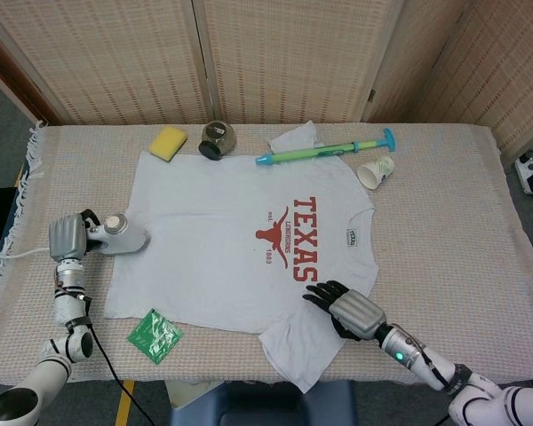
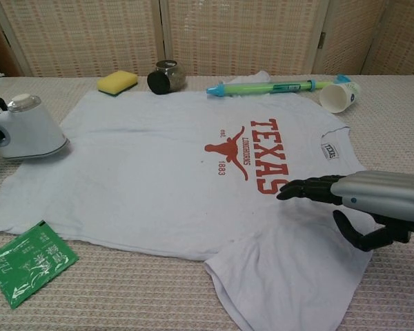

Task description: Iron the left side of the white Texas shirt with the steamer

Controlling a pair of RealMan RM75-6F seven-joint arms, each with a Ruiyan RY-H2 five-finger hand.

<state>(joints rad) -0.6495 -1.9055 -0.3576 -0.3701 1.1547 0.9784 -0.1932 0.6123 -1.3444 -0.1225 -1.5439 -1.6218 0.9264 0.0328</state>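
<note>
The white Texas shirt (image 1: 240,244) lies flat on the bench (image 1: 444,222), print facing up. The steamer (image 1: 117,235) stands at the shirt's left edge, its base partly on the fabric, grasped at the handle by the left robot hand (image 1: 68,237); in the chest view that hand is almost entirely cut off by the frame edge, leaving only dark fingertips beside the steamer (image 2: 29,129). The right robot hand (image 1: 348,307) holds nothing, its dark fingers spread over the shirt's lower right part. Whether they touch the cloth cannot be told. A green packet (image 1: 155,335) lies just below the hem.
</note>
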